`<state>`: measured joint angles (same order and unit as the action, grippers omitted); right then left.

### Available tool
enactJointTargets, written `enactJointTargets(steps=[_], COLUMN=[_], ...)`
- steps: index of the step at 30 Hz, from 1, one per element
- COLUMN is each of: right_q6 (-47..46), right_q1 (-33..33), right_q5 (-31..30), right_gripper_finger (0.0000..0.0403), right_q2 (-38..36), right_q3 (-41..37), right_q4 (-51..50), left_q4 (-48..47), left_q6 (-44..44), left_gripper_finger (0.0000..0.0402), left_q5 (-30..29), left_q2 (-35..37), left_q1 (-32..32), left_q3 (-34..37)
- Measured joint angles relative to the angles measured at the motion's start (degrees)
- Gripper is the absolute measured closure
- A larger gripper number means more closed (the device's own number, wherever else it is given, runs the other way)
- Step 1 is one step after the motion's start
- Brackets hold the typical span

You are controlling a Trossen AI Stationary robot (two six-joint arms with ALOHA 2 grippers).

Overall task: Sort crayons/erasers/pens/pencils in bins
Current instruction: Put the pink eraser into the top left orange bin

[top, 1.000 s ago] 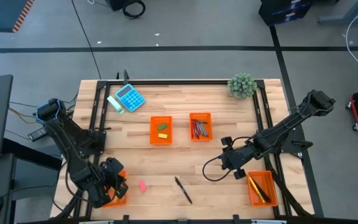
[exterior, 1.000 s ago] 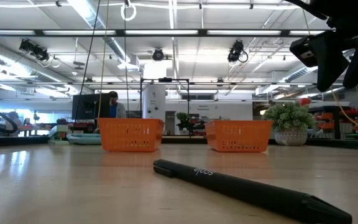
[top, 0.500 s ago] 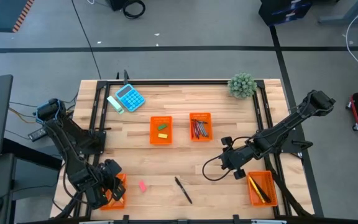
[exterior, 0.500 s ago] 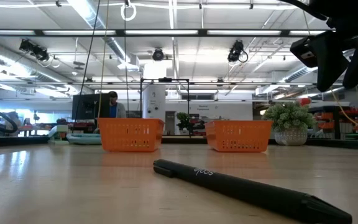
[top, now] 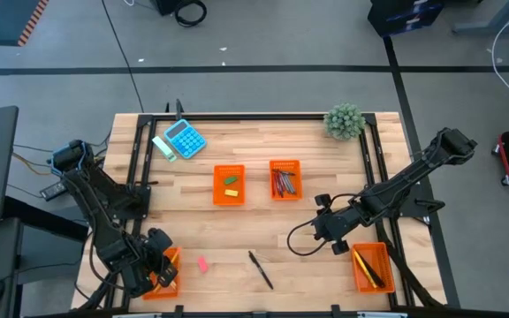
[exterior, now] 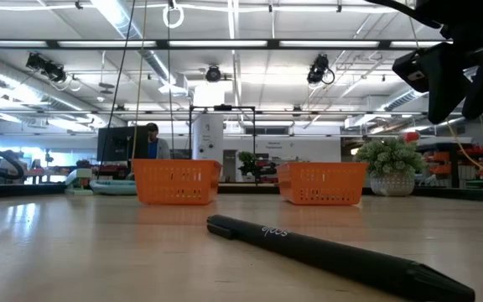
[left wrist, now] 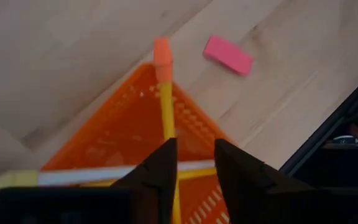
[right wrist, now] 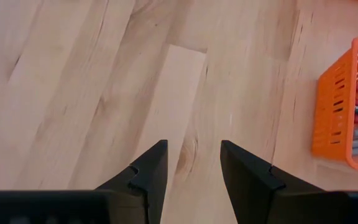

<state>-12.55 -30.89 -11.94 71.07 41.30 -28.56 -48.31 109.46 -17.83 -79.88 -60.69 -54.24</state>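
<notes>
Wooden desk (top: pixel 237 230): left gripper (top: pixel 155 265), jaws parted astride a yellow pencil (left wrist: pixel 166 106) over an orange bin (left wrist: pixel 120 143); right gripper (top: pixel 318 223) jaws part open, empty

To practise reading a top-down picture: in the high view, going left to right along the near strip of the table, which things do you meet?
Left gripper over its orange bin → pink eraser → black pen → right gripper → orange bin with pencils.

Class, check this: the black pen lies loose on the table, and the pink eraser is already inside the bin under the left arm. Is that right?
Not quite. The black pen does lie loose on the table, but the pink eraser rests on the wood just outside the bin, as the left wrist view shows.
</notes>
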Motion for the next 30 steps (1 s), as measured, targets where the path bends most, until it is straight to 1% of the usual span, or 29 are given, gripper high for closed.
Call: enactJointTargets(steps=[4,8,11,15,17,19,20,22,25,27,29,30], right_q6=[-1.12,-1.04,-1.02,-1.45,-1.79,-1.83,-1.86,-2.28,-3.13,-4.12,-5.20,-5.70], right_q1=[-0.02,-0.02,-0.02,-0.02,-0.02,-0.02,-0.02,-0.02,-0.04,-0.04,-0.04,-0.04], right_q5=[0.00,0.00,0.00,0.00,0.01,0.02,0.02,0.02,0.02,0.02,0.00,0.02], right_gripper_finger=[0.0249,0.0249,0.0249,0.0249,0.0249,0.0249,0.0249,0.0249,0.0249,0.0249,0.0249,0.0249], right_q2=[0.00,0.00,0.00,0.00,0.00,0.00,0.00,0.00,0.00,0.00,0.00,0.00], right_q3=[0.00,0.00,0.00,0.00,0.00,0.00,0.00,0.00,0.00,0.00,0.00,0.00], right_q4=[-0.02,-0.02,-0.02,-0.04,-0.08,-0.19,-0.34,-1.21,-3.09,-4.47,-5.78,-6.27], left_q4=[0.00,-0.25,-0.48,-1.30,-1.40,-0.80,0.06,4.80,13.75,20.00,24.14,25.37], left_q6=[0.85,0.59,0.82,-0.91,-4.79,-11.26,-15.86,-27.98,-47.00,-57.43,-65.33,-67.86], left_gripper_finger=[0.0250,0.0229,0.0226,0.0239,0.0251,0.0265,0.0271,0.0283,0.0295,0.0299,0.0301,0.0301], left_q5=[1.18,1.17,1.18,0.82,-2.11,-6.39,-7.45,-7.49,-5.26,-2.48,0.23,1.14], left_q2=[0.00,0.00,0.42,2.04,2.29,2.19,1.83,0.57,-1.65,-3.58,-5.64,-6.67], left_q1=[0.00,0.43,1.05,3.13,4.91,7.14,8.61,11.96,16.01,18.18,19.65,20.04], left_q3=[0.00,0.00,-0.36,-2.42,-3.35,-3.83,-4.00,-4.00,-4.01,-4.09,-4.09,-4.14])
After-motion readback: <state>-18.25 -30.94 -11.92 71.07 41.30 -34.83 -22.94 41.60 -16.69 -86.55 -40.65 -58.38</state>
